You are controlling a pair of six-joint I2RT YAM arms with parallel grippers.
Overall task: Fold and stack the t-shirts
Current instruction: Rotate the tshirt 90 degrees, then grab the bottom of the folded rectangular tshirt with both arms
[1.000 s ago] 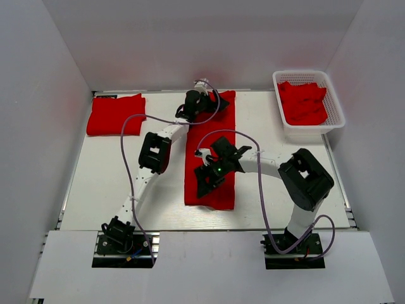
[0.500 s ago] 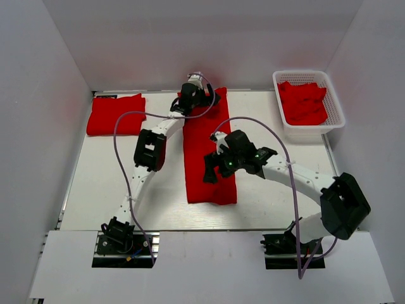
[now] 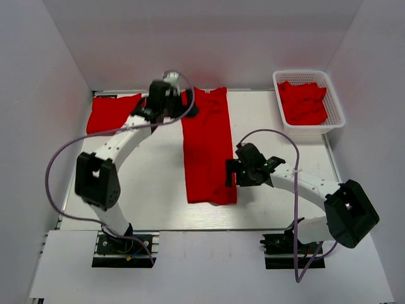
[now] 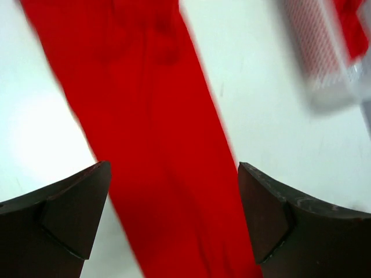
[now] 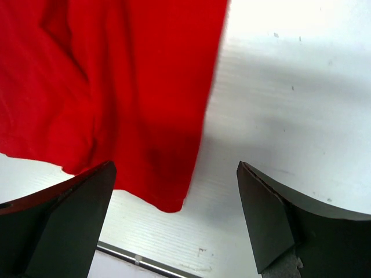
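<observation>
One red t-shirt [image 3: 209, 149], folded into a long narrow strip, lies flat down the middle of the table. A second t-shirt [image 3: 115, 114] sits folded at the back left, and more t-shirts [image 3: 304, 102] are heaped in the white basket. My left gripper [image 3: 188, 102] is open beside the strip's far left edge; in the left wrist view the strip [image 4: 156, 133] runs between its spread fingers [image 4: 75, 214]. My right gripper [image 3: 231, 173] hangs open beside the strip's near right edge. The right wrist view shows the strip's near corner [image 5: 168, 200] between the fingers, with nothing gripped.
The white mesh basket [image 3: 333, 101] stands at the back right corner, blurred in the left wrist view [image 4: 322, 52]. White walls enclose the table on three sides. The table's near edge rail [image 5: 145, 260] lies just past the shirt's corner.
The left arm swung left from over the strip's far end to its left edge. The right arm pulled back off the strip to its near right edge. Both grippers stayed open.
</observation>
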